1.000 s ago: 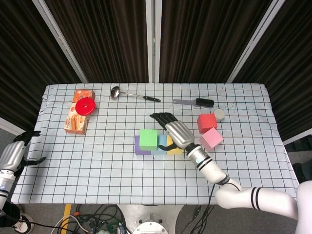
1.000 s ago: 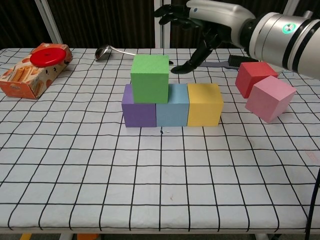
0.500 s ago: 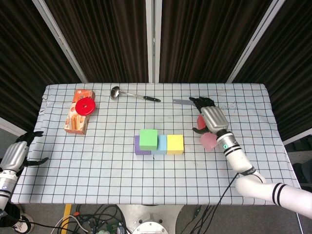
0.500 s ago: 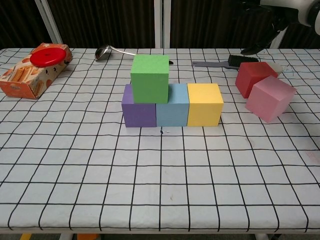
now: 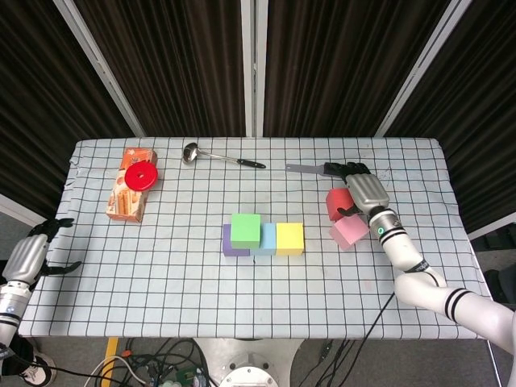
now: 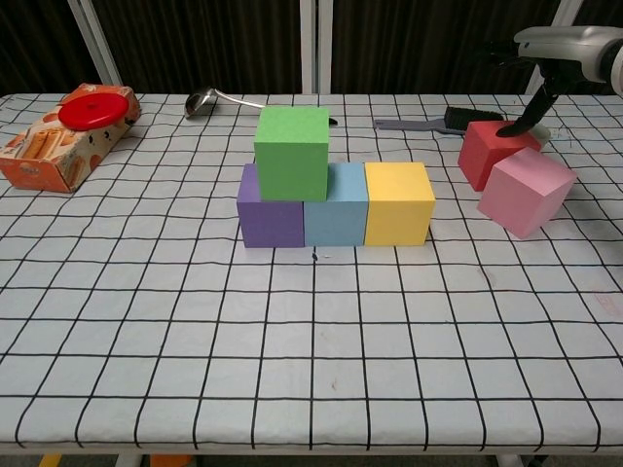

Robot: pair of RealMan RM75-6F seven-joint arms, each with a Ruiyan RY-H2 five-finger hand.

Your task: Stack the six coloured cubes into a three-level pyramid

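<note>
Red cube [image 5: 338, 201] half hidden under right hand [image 5: 364, 192], grip unclear

The cubes were green [image 6: 292, 152], purple [image 6: 269, 216], light blue [image 6: 336, 216], yellow [image 6: 398, 202], red [image 6: 487, 151] and pink [image 6: 526, 191]. The tablecloth [image 6: 292, 341] was white with a black grid.

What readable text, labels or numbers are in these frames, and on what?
None can be read.
Orange cardboard snack box: printed pictures and possibly lettering, too small and blurred to read.
Round red lid lying on that box: no readable marking.
Six coloured foam cubes, e.g. the green cube: plain faces, no text.
Right robot hand: a small green spot at the wrist, not text.
</note>
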